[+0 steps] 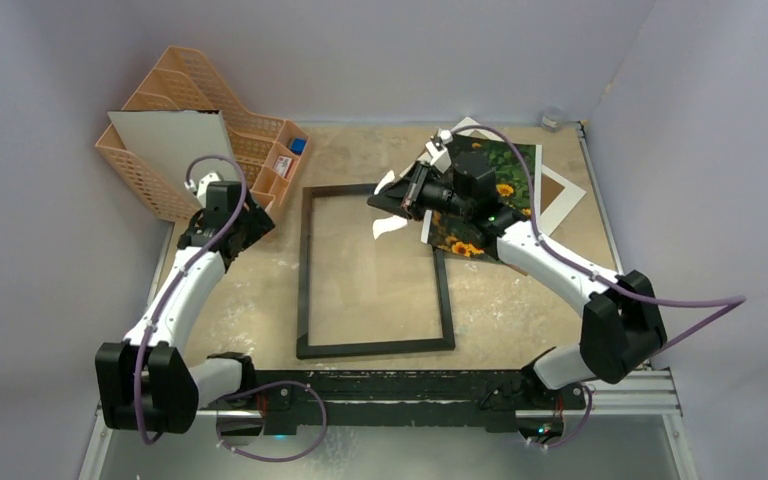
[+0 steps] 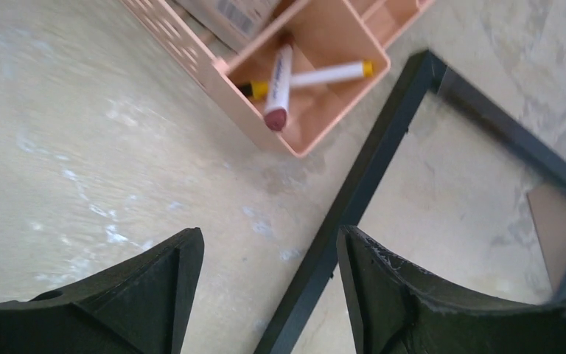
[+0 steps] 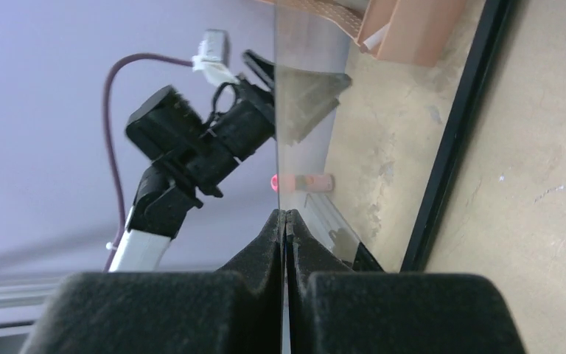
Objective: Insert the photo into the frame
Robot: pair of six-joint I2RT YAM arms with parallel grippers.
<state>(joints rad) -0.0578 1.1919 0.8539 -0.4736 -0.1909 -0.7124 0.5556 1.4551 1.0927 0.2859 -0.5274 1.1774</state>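
The frame point(image 1: 375, 345), a thin black rectangle, lies flat mid-table with bare tabletop showing through it. The sunflower photo point(image 1: 508, 170) lies at the back right, partly under my right arm. My right gripper point(image 1: 407, 197) hovers over the frame's far right corner, shut on a clear pane point(image 3: 306, 88) that stands edge-on between its fingertips point(image 3: 285, 215). The frame's black bar point(image 3: 453, 140) runs beside the pane. My left gripper point(image 1: 252, 215) is open to the left of the frame. Its fingers point(image 2: 269, 236) hold nothing.
An orange basket organiser point(image 1: 210, 130) stands at the back left with a white board point(image 1: 175, 145) leaning in it. Its front box point(image 2: 324, 110) holds markers point(image 2: 280, 81). A white mat board point(image 1: 572, 205) and a brown board point(image 1: 557, 185) lie under the photo.
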